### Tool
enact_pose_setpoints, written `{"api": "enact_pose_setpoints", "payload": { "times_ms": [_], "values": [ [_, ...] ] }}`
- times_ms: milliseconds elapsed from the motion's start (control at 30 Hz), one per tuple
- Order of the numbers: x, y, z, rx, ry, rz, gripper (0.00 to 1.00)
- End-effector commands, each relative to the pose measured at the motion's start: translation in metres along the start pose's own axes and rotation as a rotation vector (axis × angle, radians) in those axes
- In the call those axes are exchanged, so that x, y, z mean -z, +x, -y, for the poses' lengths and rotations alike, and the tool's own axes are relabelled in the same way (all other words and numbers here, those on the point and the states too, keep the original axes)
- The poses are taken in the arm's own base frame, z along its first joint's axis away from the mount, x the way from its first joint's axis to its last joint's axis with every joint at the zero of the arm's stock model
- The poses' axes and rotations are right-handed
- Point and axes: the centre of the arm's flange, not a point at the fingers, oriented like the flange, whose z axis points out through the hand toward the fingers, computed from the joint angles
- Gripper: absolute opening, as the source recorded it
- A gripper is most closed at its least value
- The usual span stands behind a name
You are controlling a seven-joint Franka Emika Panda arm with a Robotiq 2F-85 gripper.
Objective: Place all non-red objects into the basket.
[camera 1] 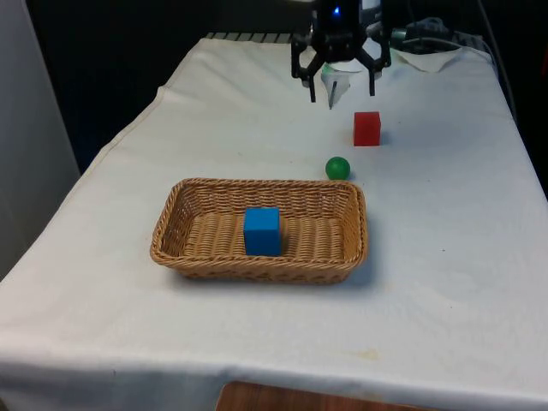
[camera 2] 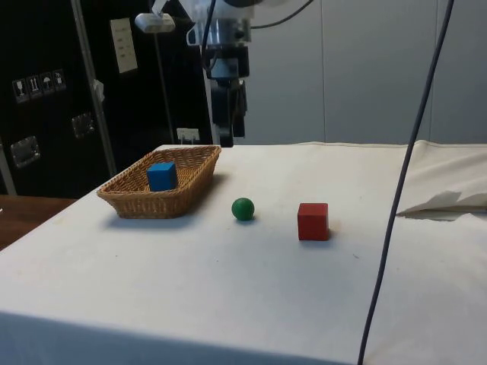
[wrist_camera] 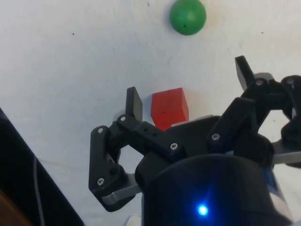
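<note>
A wicker basket (camera 1: pixel 175 227) (camera 2: pixel 199 163) sits in the middle of the table with a blue cube (camera 1: pixel 262 230) (camera 2: pixel 162 176) inside it. A green ball (camera 1: pixel 337 168) (camera 2: pixel 243 208) (wrist_camera: pixel 187 16) rests on the cloth just beyond the basket's far right corner. A red cube (camera 1: pixel 366 128) (camera 2: pixel 313 221) (wrist_camera: pixel 169 108) stands further back. My gripper (camera 1: pixel 340 90) (camera 2: pixel 228 135) (wrist_camera: pixel 188 87) hangs open and empty high above the cloth, in front of the red cube and apart from everything.
A black cable (camera 2: pixel 403 182) hangs across the side view's right part. The cloth is rumpled (camera 1: pixel 432 60) at the far right corner. The table's left edge (camera 1: pixel 111 145) drops away beside the basket.
</note>
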Motion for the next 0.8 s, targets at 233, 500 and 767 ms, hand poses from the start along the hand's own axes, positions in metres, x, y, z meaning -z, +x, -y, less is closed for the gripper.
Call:
{"api": "enact_pose_setpoints", "payload": {
  "times_ms": [233, 500, 767],
  "values": [
    [-0.014, 0.000, 0.015, -0.024, -0.003, -0.008, 1.00],
    [-0.023, 0.001, 0.022, -0.026, -0.005, 0.007, 1.00],
    [-0.047, 0.002, 0.024, -0.051, -0.015, -0.001, 1.00]
  ]
}}
